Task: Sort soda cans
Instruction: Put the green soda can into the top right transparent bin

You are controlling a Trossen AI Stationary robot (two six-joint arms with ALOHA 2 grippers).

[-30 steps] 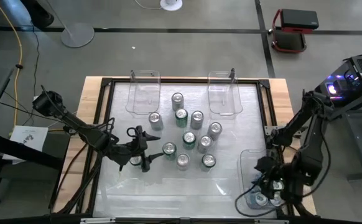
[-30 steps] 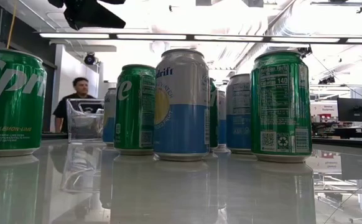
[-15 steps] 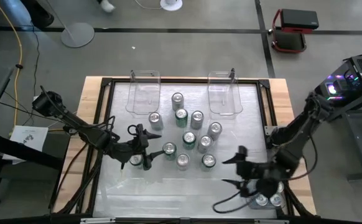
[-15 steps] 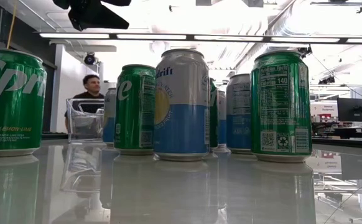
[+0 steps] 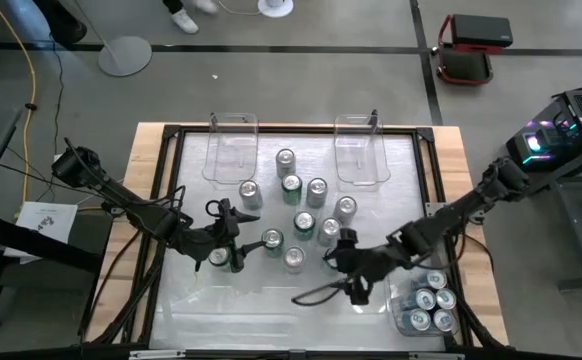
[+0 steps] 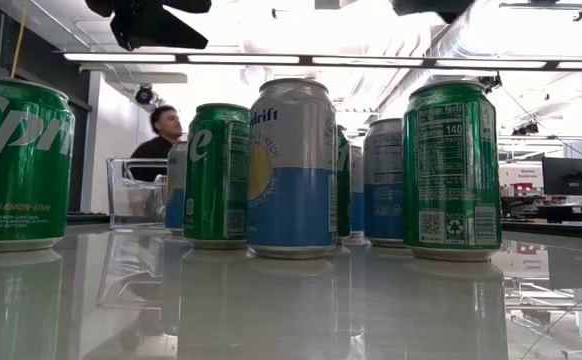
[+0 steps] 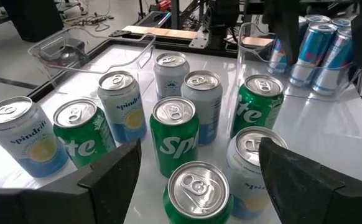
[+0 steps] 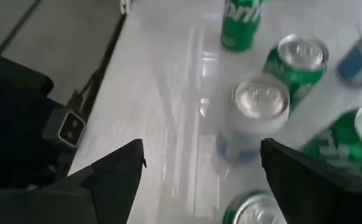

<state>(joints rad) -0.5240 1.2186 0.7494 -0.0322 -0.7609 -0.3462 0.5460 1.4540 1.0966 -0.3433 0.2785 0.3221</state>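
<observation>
- Step in hand, as we judge it: the right pincer (image 5: 346, 262) is going for one more can from the loose cluster of soda cans (image 5: 306, 222) at mid-bench.
- Several cans already lie in the clear bin (image 5: 423, 305) at the bench's 4 o'clock corner; two more bins (image 5: 232, 148) at 12 o'clock look empty.
- Right pincer: fingers spread wide, nothing between them. It sits just beside the green-sided can (image 5: 335, 259) at the cluster's 5 o'clock edge. Its wrist view shows a silver-topped can (image 8: 260, 99) ahead, between the fingers (image 8: 116, 171) but not yet enclosed.
- To do it well, we would centre one can between the fingers, come low around its side, and keep clear of the neighbours, which stand close together and could tip.
- Right arm pose: stretched low across the bench from 3 o'clock toward centre.
- Left pincer (image 5: 229, 240): open, held above the cans (image 7: 198, 190) at the cluster's 8 o'clock side, not clamped as far as we can see; arm reaches in from 9 o'clock.
</observation>
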